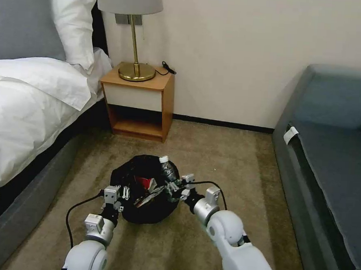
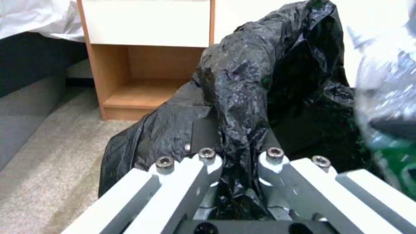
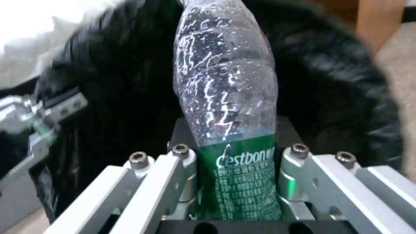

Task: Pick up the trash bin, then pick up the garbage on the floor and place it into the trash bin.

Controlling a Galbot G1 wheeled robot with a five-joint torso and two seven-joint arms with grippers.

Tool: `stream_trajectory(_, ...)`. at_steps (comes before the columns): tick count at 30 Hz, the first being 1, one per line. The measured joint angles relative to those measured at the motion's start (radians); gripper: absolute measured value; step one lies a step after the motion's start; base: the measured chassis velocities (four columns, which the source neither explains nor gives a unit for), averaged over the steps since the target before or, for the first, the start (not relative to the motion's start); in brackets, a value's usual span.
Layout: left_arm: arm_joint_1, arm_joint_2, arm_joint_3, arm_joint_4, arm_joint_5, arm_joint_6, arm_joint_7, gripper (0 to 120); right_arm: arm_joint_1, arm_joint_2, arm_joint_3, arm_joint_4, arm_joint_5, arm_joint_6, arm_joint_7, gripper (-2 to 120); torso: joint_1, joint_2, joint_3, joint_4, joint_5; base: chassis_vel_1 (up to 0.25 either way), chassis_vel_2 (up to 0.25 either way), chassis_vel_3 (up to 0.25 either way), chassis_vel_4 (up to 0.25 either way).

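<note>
My left gripper (image 1: 124, 193) is clamped on the bag-draped rim of the trash bin (image 1: 146, 167), at its 8 o'clock edge, holding it over the floor (image 1: 212, 153). My right gripper (image 1: 176, 188), at the bin's 3 o'clock, is closed on the clear bottle (image 3: 225, 94) at its green label, cap pointing toward 12 o'clock over the opening. A red-and-white packet (image 1: 144, 182) already lies inside. I judge I'm at the drop step; next I need to loosen the fingers with the bottle fully over the mouth.
</note>
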Motion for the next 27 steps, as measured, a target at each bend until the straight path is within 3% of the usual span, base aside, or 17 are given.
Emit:
stream_trajectory(13, 0.009, 0.005, 0.0, -0.008, -0.003, -0.005, 0.0, 4, 0.01, 0.032, -0.035, -0.119, -0.102, 0.016, 0.012, 24, 0.0, 0.0, 0.0, 0.0, 0.0001, 0.0, 0.0, 0.0, 0.0)
stream_trajectory(22, 0.007, 0.008, 0.0, -0.009, -0.006, -0.004, 0.001, 4, 0.016, 0.041, -0.037, -0.142, -0.115, 0.022, 0.027, 54, 0.0, 0.0, 0.0, 0.0, 0.0001, 0.0, 0.0, 0.0, 0.0)
stream_trajectory(25, 0.007, 0.011, 0.0, -0.009, -0.006, -0.005, 0.0, 4, 0.016, 0.042, -0.035, -0.143, -0.115, 0.025, 0.032, 71, 0.0, 0.0, 0.0, 0.0, 0.0001, 0.0, 0.0, 0.0, 0.0)
stream_trajectory(27, 0.007, 0.011, 0.0, -0.009, -0.006, -0.005, 0.0, 4, 0.016, 0.043, -0.034, -0.143, -0.115, 0.026, 0.032, 74, 0.0, 0.0, 0.0, 0.0, 0.0001, 0.0, 0.0, 0.0, 0.0)
